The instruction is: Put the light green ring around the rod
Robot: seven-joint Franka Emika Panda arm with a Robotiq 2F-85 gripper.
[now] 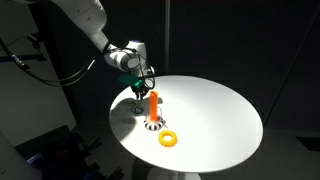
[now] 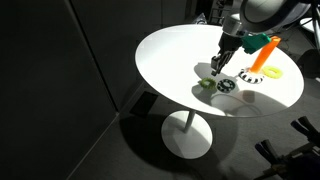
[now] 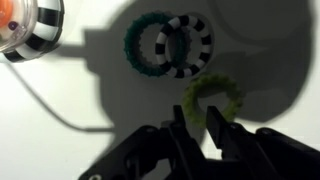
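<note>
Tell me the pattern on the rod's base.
The rod's base has black-and-white stripes, clearest in the wrist view.

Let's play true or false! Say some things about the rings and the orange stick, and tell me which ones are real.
1. The light green ring is already around the rod. False: it lies on the table, by the open pincer.
2. An orange-yellow ring lies beside the rod. True.
3. The table is square. False: it is round.
4. A striped ring lies against a dark green ring. True.
</note>
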